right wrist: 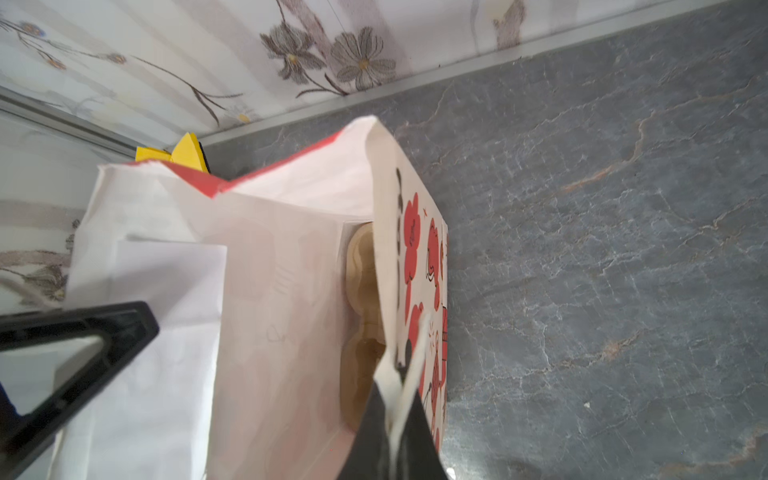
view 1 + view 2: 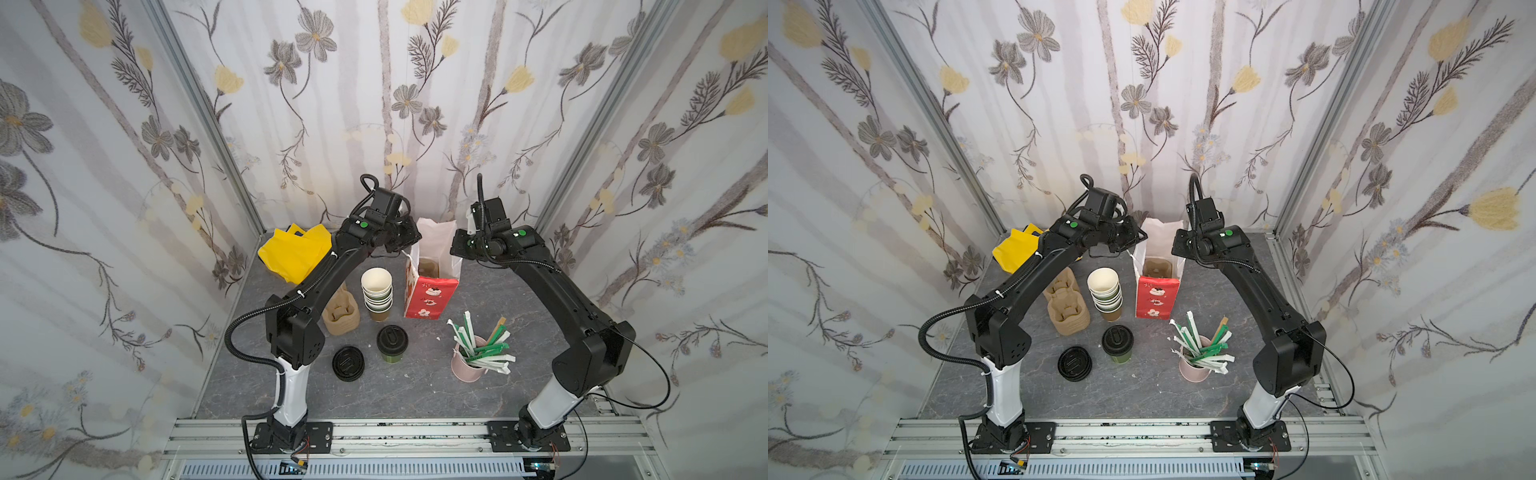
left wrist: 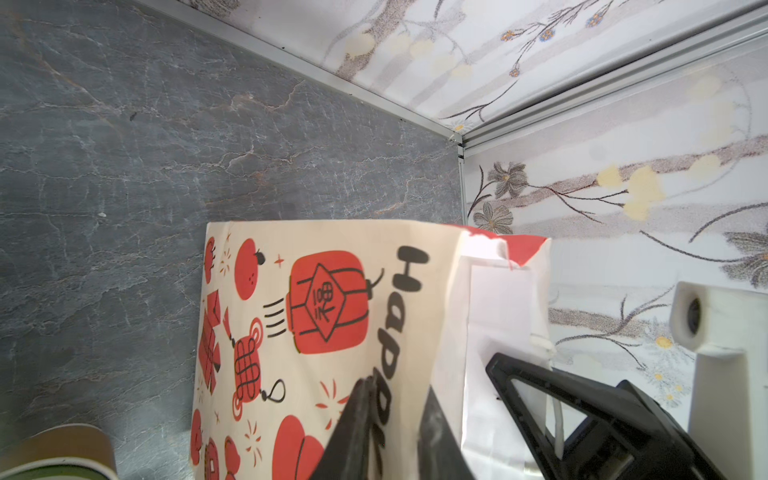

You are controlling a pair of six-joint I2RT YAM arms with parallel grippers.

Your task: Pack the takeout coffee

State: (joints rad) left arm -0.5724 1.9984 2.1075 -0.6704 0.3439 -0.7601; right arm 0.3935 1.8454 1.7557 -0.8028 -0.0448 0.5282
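2 black arms point(image 2: 328, 274), white base links point(image 2: 293, 386), corrugated cables point(image 2: 227, 337), green dots point(image 2: 363, 225)

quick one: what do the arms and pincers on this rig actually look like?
The left arm and right arm are matte black links on white lower segments, bolted to black base plates. Ribbed black conduit runs along each, and a green dot sits near each wrist. The left pincer and right pincer have black, tapering fingers.

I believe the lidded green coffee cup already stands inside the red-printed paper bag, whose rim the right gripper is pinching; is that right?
Not quite. Both top views show the coffee cup standing on the table in front of the paper bag, not inside it. The right gripper is indeed pinching the bag's rim, as the right wrist view shows.
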